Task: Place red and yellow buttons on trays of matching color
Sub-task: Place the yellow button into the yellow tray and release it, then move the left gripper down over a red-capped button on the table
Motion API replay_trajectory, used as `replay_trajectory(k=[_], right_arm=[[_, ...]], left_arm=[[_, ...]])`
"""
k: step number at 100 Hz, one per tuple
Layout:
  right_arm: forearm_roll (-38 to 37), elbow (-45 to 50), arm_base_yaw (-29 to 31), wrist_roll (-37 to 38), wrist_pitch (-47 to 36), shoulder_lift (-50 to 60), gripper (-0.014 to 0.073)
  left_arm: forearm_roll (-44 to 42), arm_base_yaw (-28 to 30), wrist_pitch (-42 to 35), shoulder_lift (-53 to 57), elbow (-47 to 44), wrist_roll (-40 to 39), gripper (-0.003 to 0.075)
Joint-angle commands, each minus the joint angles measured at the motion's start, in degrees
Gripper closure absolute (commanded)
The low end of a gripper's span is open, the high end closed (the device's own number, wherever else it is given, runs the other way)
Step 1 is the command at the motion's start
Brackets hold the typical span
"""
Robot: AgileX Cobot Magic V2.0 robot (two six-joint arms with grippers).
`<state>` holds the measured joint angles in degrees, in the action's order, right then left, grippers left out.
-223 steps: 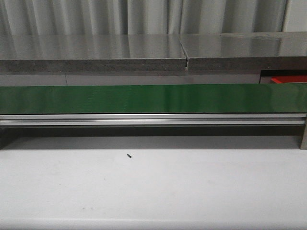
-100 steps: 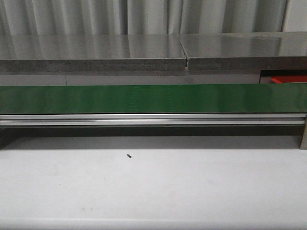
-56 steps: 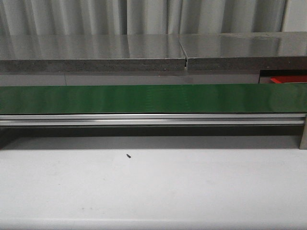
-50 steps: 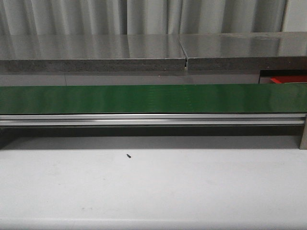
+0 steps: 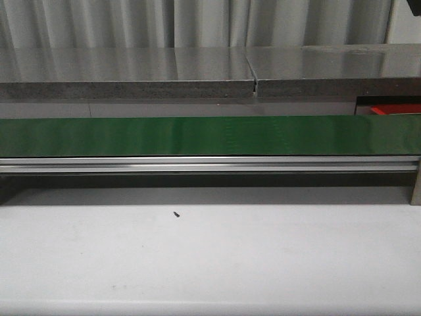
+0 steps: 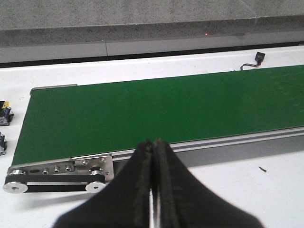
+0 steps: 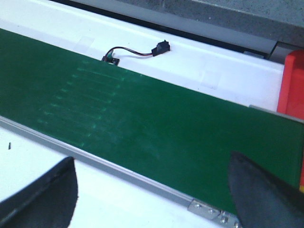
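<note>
No red or yellow button shows in any view. The green conveyor belt [image 5: 210, 135] runs across the front view with nothing on it. Part of a red tray [image 5: 396, 109] shows at its far right end, and again in the right wrist view as the red tray [image 7: 294, 85] beyond the belt's end. A sliver of the yellow tray shows at the right edge of the right wrist view. My left gripper [image 6: 153, 142] is shut on nothing, above the belt's near rail by its left end roller. My right gripper [image 7: 152, 157] is open and holds nothing, over the near rail at the right end.
A small black screw [image 5: 176, 214] lies on the white table in front of the belt. A black connector on a thin cable [image 7: 159, 47] lies behind the belt. A grey raised shelf [image 5: 197, 72] runs behind. Small blue-black parts [image 6: 4, 114] sit beside the belt's left end.
Faint marks on the belt have drifted to the right. A dark shape has come into the top right corner of the front view. My right gripper has moved across and up, turned, and opened wider.
</note>
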<state>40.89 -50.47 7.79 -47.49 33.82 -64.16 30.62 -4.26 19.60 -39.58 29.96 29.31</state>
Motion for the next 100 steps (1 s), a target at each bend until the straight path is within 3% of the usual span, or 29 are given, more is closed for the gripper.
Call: replay_trajectory(k=[1, 31, 41, 53, 62, 86, 93, 100], right_arm=[[0.8, 3.3, -0.2, 0.4, -6.1, 5.7, -0.0018], [0.4, 12.6, -0.2, 0.4, -9.2, 16.8, 0.0007], [0.4, 13.1, -0.2, 0.4, -8.9, 19.1, 0.0158], [0.4, 13.2, -0.2, 0.4, -7.7, 20.7, 0.0477], [0.4, 13.2, -0.2, 0.4, -6.3, 20.7, 0.0663], [0.4, 13.2, -0.2, 0.4, -5.8, 20.7, 0.0661], [0.4, 13.2, -0.2, 0.4, -5.9, 20.7, 0.0661], [0.4, 13.2, -0.2, 0.4, -5.9, 20.7, 0.0661]], left_arm=[[1.2, -0.5, -3.5, 0.3, 1.5, -0.2, 0.0739], [1.2, -0.5, -3.5, 0.3, 1.5, -0.2, 0.0739], [1.2, -0.5, -3.5, 0.3, 1.5, -0.2, 0.0739], [1.2, -0.5, -3.5, 0.3, 1.5, -0.2, 0.0739], [1.2, -0.5, -3.5, 0.3, 1.5, -0.2, 0.0739], [1.5, -0.5, -2.5, 0.3, 1.5, -0.2, 0.0727], [0.9, -0.5, -1.4, 0.3, 1.5, -0.2, 0.0679], [0.9, -0.5, -1.4, 0.3, 1.5, -0.2, 0.0584]])
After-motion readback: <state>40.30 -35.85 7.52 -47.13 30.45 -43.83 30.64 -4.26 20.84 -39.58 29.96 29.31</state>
